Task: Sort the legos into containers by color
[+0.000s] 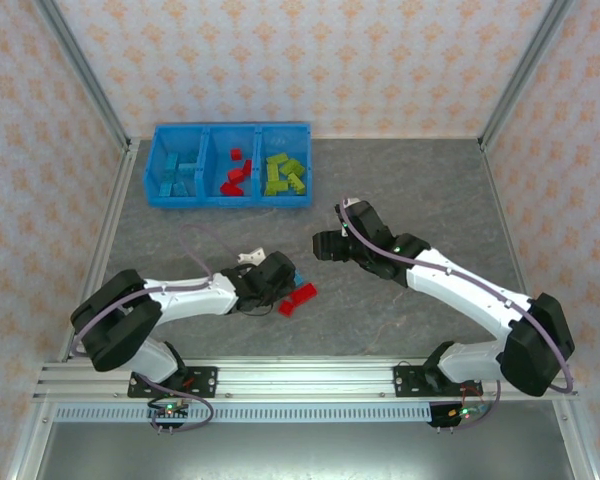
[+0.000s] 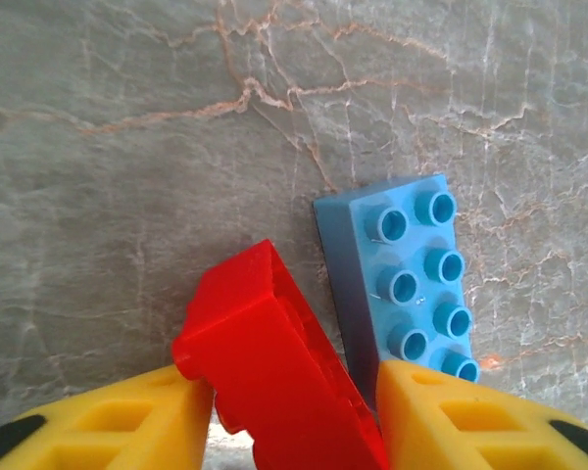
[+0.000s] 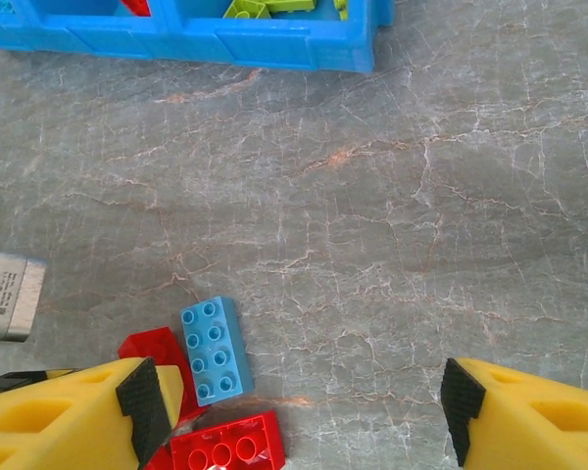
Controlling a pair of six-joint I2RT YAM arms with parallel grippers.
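Close view down the left gripper (image 2: 294, 406). Its two yellow fingers (image 2: 118, 426) press against opposite sides of a red brick (image 2: 274, 362), which sits tilted between them with a smooth face showing. Close against the red brick, on the right finger's side, a light blue brick (image 2: 412, 274) lies flat with two rows of studs facing up. Its near end is hidden behind that finger. Under both bricks is a grey marbled table (image 2: 127, 147) with rust-coloured veins.
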